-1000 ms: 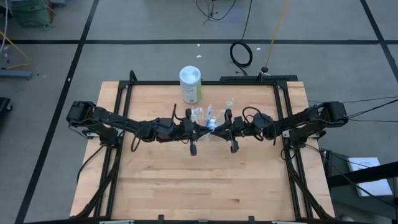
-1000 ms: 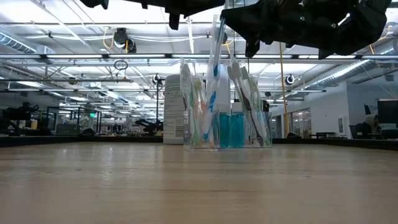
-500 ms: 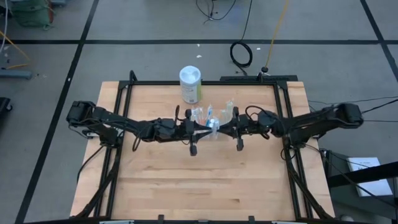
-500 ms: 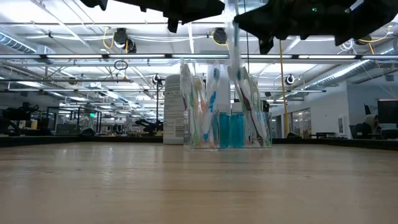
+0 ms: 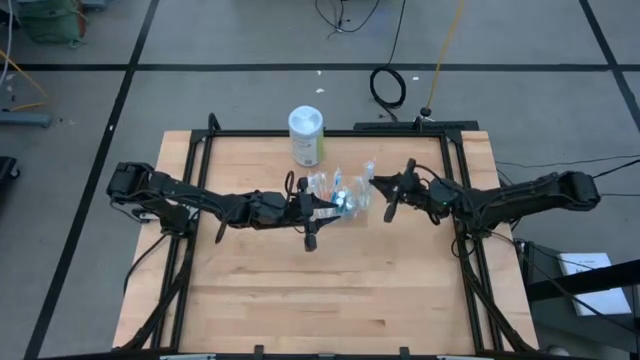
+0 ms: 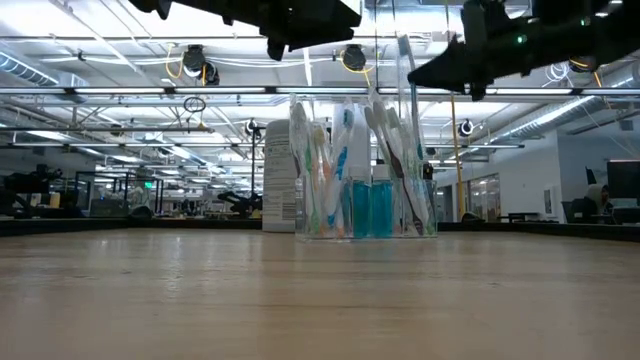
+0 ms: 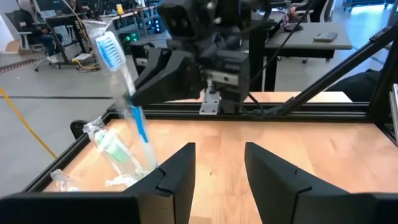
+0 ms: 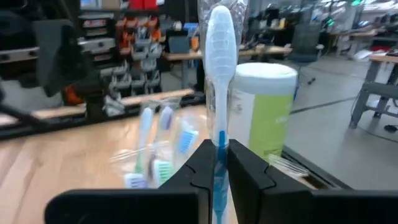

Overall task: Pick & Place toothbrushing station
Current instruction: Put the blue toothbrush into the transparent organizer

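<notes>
Centrally placed toward the far half of the bench [image 5: 300, 290]: clear plastic cup [image 6: 365, 215] packed with upright toothbrushes [image 6: 340, 165] and teal toothpaste tubes [image 6: 370, 208], just beside the white-lidded, green-labelled canister [image 5: 306, 135]. Clamped between the fingers of the right tool [image 8: 216, 163]: one wrapped blue-and-white toothbrush [image 8: 219, 50], bristle end up, just over the cup's right edge. Hovering at the cup's left edge: left tool [image 7: 214, 168], fingers apart and holding nothing, seemingly bracing or simply waiting near the cup. Judged as the pass from left to right tool just finished, with the placing next; calls for moving the brush without snagging its crinkled wrapper on the neighbouring brushes, then a steady lowering and release wherever the placing spot lies, which cannot be told from these views. Compared with one second back: right tool then directly above the cup among the brush heads, now at the cup's right side and lower, with the brush that was already above the bundle before; right arm stretched farther outward; left arm nearly unchanged; cup and canister in the same spots, the remaining brushes leaning much as they did.
</notes>
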